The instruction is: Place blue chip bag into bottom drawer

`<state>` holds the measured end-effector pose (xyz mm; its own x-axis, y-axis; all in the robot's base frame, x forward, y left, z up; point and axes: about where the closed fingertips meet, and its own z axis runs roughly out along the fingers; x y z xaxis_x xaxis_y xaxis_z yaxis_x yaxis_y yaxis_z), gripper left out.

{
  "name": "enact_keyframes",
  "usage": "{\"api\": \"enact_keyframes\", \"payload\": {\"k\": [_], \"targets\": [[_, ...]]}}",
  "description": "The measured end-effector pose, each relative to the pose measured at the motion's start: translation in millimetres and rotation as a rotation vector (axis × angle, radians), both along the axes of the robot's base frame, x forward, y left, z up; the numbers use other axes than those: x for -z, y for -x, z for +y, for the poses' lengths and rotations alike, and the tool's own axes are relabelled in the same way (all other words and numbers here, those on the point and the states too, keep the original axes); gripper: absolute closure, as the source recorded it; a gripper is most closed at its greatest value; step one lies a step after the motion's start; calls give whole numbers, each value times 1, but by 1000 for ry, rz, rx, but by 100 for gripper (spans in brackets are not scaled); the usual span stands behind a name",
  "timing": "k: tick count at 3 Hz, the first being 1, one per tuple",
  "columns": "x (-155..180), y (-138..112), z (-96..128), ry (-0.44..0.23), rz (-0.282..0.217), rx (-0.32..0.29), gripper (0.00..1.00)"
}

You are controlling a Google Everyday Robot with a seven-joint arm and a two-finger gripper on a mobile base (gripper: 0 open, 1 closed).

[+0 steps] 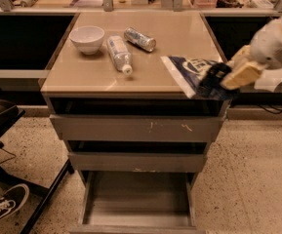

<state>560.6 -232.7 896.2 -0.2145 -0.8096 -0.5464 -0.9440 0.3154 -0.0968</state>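
The blue chip bag [191, 71] is dark blue with a white end strip and lies at the front right corner of the cabinet top [145, 43], its right end past the edge. My gripper [214, 80] reaches in from the right on the white arm and is shut on the bag's right end, its cream fingers [212, 76] over the foil. The bottom drawer [136, 217] is pulled open near the floor, a shallow grey tray with nothing in it, below and left of the gripper.
A white bowl [87, 38], a clear plastic bottle [118, 53] and a silver can [139, 39] lie on the cabinet top. The two upper drawers [135, 128] are slightly out. A chair leg and a shoe [6, 204] are at the lower left.
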Motion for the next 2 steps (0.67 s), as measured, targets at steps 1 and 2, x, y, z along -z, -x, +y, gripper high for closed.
{"api": "enact_keyframes", "payload": {"k": [1,2], "targets": [[-29,81,-1,-25,-42,37,100],[-11,153,-18,7,-20,102,100]]}}
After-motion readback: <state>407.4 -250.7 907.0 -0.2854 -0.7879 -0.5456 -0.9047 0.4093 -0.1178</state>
